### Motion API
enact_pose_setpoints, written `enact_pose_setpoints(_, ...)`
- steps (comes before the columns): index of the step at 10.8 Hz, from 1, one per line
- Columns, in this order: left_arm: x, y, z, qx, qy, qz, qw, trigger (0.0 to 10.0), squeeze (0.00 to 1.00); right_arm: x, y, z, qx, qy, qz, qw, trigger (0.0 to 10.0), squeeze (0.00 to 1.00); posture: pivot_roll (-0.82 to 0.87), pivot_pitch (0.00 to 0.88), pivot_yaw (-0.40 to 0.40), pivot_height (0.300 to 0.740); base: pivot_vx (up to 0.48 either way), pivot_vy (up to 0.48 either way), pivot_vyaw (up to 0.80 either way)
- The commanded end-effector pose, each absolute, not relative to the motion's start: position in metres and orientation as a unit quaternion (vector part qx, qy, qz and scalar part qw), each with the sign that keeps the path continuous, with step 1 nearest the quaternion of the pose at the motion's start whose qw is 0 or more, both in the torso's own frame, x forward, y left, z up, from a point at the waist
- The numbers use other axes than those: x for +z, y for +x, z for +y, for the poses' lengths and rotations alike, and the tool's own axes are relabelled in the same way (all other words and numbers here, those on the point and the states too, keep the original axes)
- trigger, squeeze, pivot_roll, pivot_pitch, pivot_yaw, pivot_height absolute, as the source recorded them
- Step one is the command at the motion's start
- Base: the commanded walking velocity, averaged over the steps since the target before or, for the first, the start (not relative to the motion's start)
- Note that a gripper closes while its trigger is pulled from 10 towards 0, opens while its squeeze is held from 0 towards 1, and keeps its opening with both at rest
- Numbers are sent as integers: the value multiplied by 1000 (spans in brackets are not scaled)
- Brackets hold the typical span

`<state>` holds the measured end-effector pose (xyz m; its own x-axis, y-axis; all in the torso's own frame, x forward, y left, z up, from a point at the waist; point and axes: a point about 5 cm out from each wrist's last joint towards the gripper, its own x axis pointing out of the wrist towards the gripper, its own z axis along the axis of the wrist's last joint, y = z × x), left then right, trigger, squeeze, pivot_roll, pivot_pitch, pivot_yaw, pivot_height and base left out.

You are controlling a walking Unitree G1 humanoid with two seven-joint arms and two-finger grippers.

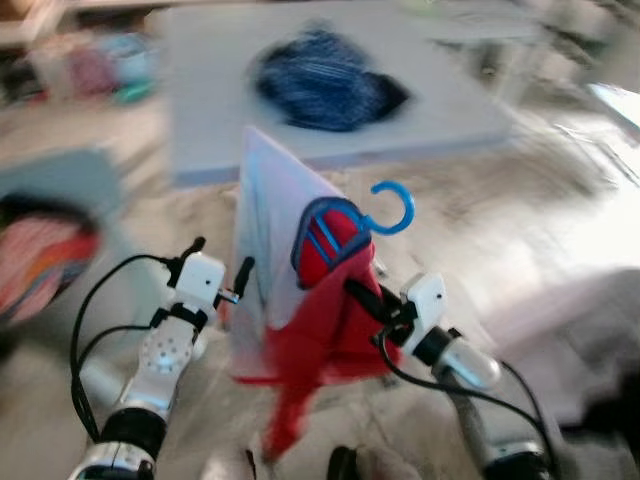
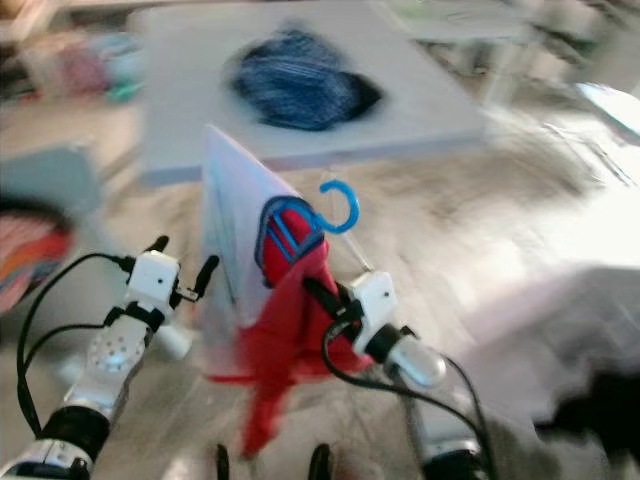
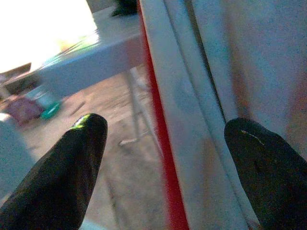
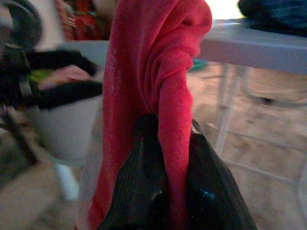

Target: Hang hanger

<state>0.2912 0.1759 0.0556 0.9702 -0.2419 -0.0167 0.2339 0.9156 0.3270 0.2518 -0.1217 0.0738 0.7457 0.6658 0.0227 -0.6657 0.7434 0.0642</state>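
Heavy motion blur across both eye views, blown-out glare at right, dimmer yet sharper wrist views.

I count one blue hanger (image 1: 392, 209), one red garment (image 1: 330, 330) on it, one dark blue heap (image 1: 325, 82) on one table (image 1: 440, 120) beyond the hanger.

Grey table (image 1: 200, 120) on beige floor (image 1: 520, 230), bright daylight
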Motion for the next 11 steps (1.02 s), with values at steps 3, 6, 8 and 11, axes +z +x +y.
enact_pose_setpoints(3,56,293,167,-144,164,-21,976,10000,0,93,248,-115,372,82,-3,925,10000,0,-22,144,-37,740,0,0,267)
enact_pose_setpoints(6,59,299,147,-162,154,-31,974,10000,0,105,249,-107,381,96,-10,920,10000,0,-32,155,-38,740,0,0,0)
enact_pose_setpoints(8,65,305,130,-180,133,-42,974,10000,0,100,250,-102,412,54,14,909,10000,0,-35,156,-39,740,0,0,0)
enact_pose_setpoints(11,71,313,118,-192,130,-51,971,10000,0,99,253,-89,442,62,39,894,10000,0,-38,151,-48,740,0,0,0)
